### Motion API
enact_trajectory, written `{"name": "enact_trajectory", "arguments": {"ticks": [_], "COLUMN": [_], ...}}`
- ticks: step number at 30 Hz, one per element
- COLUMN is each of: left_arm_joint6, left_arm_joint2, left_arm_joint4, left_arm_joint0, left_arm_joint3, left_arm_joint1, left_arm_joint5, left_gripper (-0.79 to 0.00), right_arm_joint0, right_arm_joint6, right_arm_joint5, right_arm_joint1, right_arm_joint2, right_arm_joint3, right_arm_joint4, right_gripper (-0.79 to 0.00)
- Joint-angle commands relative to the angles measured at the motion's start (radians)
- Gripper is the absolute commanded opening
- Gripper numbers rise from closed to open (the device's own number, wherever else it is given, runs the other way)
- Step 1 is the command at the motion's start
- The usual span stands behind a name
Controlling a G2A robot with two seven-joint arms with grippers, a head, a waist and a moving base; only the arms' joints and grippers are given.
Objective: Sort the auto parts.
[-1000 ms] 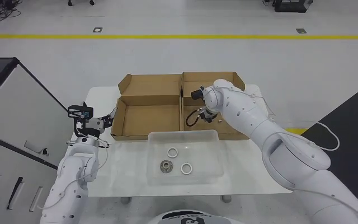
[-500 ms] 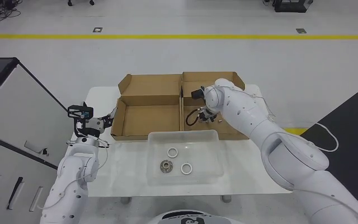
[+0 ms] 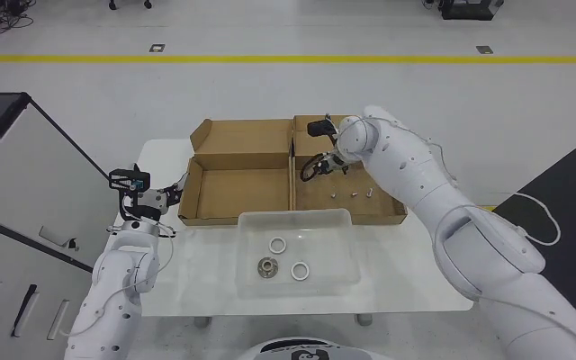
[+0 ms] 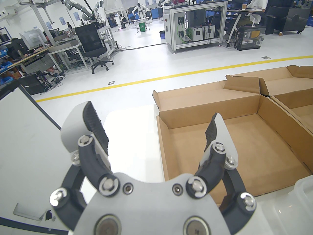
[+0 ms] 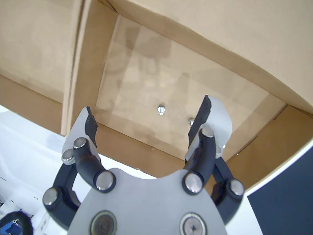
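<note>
Two white rings (image 3: 279, 244) (image 3: 301, 269) and a round metal hub (image 3: 265, 266) lie in the clear plastic bin (image 3: 342, 270) at the table's front. Three small bolts (image 3: 334, 192) (image 3: 353, 193) (image 3: 369, 191) rest on the floor of the right cardboard box (image 3: 387, 211). My right gripper (image 3: 318, 166) hangs open and holds nothing above that box's far left part. In the right wrist view the right gripper (image 5: 146, 113) frames two bolts (image 5: 161, 109) (image 5: 191, 121) below. My left gripper (image 4: 151, 118) is open and holds nothing, beside the left edge of the left cardboard box (image 4: 220, 143).
The left box (image 3: 243, 193) holds nothing and its lid flap stands up behind. Both boxes sit side by side behind the bin on the white table (image 3: 207, 270). A bin corner (image 4: 303, 192) shows close to the left gripper.
My right gripper has lifted and drawn back toward the far side of the right box, uncovering more bolts on its floor. The left arm has stayed still.
</note>
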Motion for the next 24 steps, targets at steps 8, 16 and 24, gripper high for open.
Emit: {"name": "enact_trajectory", "arguments": {"ticks": [8,16,24], "left_arm_joint6": [0.0,0.0,0.0], "left_arm_joint2": [0.0,0.0,0.0], "left_arm_joint4": [0.0,0.0,0.0], "left_arm_joint0": [0.0,0.0,0.0], "left_arm_joint3": [0.0,0.0,0.0], "left_arm_joint1": [0.0,0.0,0.0], "left_arm_joint5": [0.0,0.0,0.0], "left_gripper": [0.0,0.0,0.0], "right_arm_joint0": [-0.075,-0.224,-0.369], "right_arm_joint6": [0.076,0.187,0.295], "right_arm_joint5": [-0.046,-0.089,-0.131], "right_arm_joint1": [0.084,0.157,0.202], "right_arm_joint2": [0.188,0.393,0.581], "right_arm_joint3": [-0.246,-0.513,-0.657], "right_arm_joint4": [0.081,0.217,0.507], "right_gripper": [0.0,0.0,0.0]}}
